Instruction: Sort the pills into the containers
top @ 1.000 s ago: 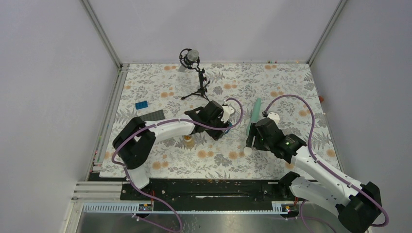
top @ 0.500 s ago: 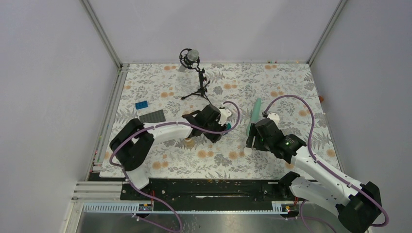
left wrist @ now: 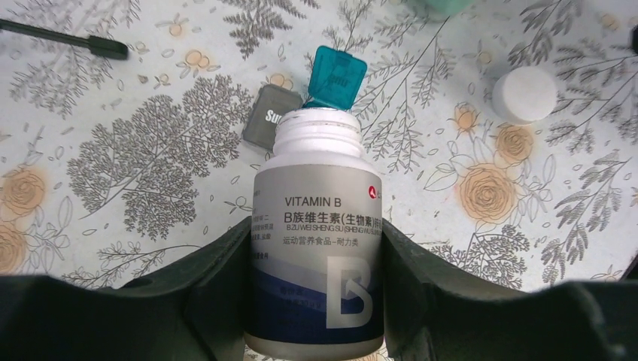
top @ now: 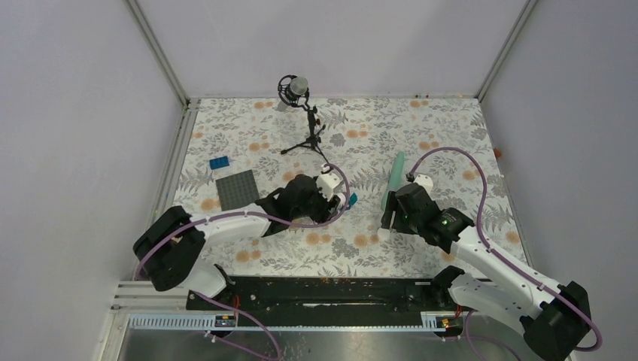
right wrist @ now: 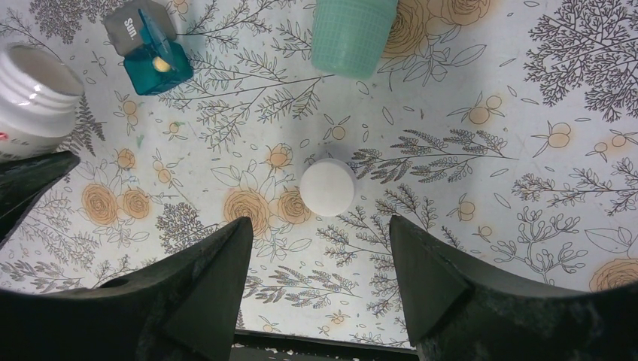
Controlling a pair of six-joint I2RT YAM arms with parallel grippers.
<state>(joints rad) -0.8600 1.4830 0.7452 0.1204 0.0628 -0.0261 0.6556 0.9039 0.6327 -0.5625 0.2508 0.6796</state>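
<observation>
My left gripper [left wrist: 316,235] is shut on a white "VITAMIN B" bottle [left wrist: 320,248] with its cap off; it is left of centre in the top view [top: 319,198]. Just past the bottle's mouth are the teal box [left wrist: 336,74], lid open, and the grey box [left wrist: 267,124]. The right wrist view shows one small pale pill [right wrist: 159,65] inside the teal box [right wrist: 154,71], the grey box [right wrist: 134,22] and the end of the mint-green tube [right wrist: 353,34]. My right gripper [right wrist: 320,259] is open and empty above the white bottle cap [right wrist: 327,186].
A microphone on a tripod [top: 301,113] stands at the back. A dark grey studded plate [top: 237,188] and a blue brick [top: 220,162] lie at the left. The mint tube [top: 392,179] lies beside the right gripper [top: 389,216]. Walls enclose the table.
My left arm has drawn back toward the near left with the bottle, uncovering the studded plate and teal box. The right arm has not moved.
</observation>
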